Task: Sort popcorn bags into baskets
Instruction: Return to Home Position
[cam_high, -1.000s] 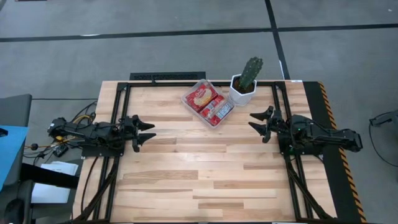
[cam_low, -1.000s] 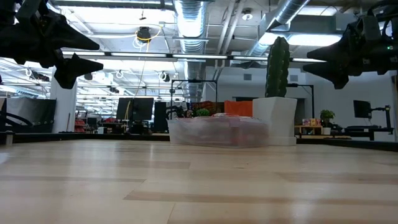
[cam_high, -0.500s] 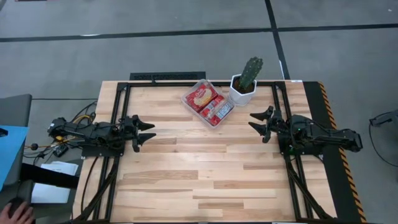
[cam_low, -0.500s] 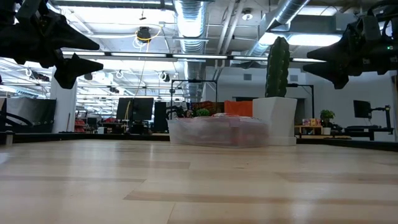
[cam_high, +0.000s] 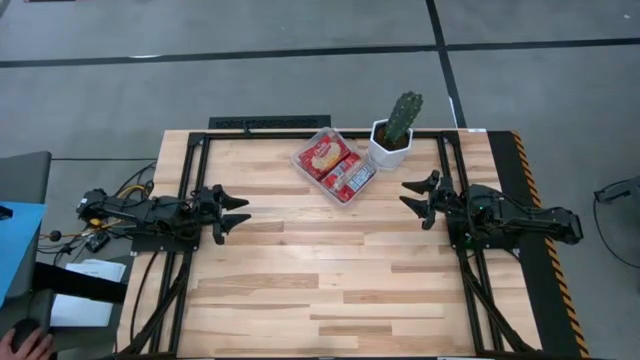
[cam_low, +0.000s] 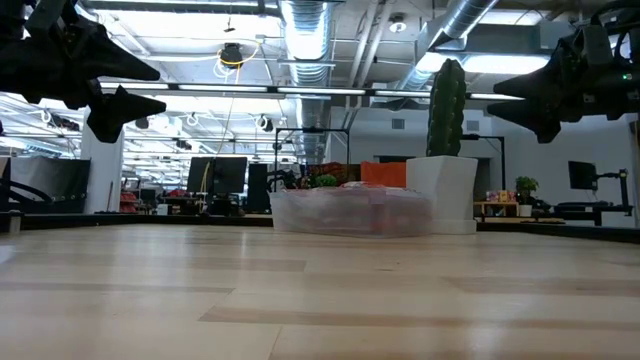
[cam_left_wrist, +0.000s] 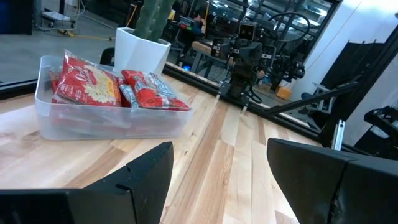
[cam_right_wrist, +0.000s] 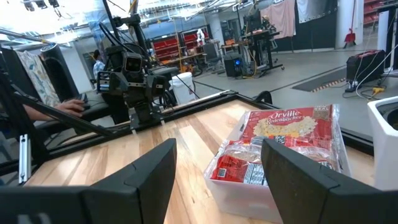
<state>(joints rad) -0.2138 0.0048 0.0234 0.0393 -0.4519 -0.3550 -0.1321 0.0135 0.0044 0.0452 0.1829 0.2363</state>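
The clear plastic basket (cam_high: 335, 165) stands on the table near its far edge, a little right of the middle, and shows too in the low view (cam_low: 350, 212). Red popcorn bags (cam_high: 324, 155) lie stacked inside the basket, filling it; they show in the left wrist view (cam_left_wrist: 87, 84) and the right wrist view (cam_right_wrist: 286, 127). My left gripper (cam_high: 238, 211) hovers open above the table's left side. My right gripper (cam_high: 410, 198) hovers open above the right side, nearer the basket. Neither touches anything.
A white faceted pot with a green cactus (cam_high: 397, 132) stands just right of the basket at the far edge. Black frame rails run along the table's left, right and far sides. Bare wood (cam_high: 320, 270) fills the middle and near part. A person's hand (cam_high: 25, 343) shows off the table's near-left corner.
Both arms have kept still. A person's hand has come into view on the floor side beyond the table's near-left corner.
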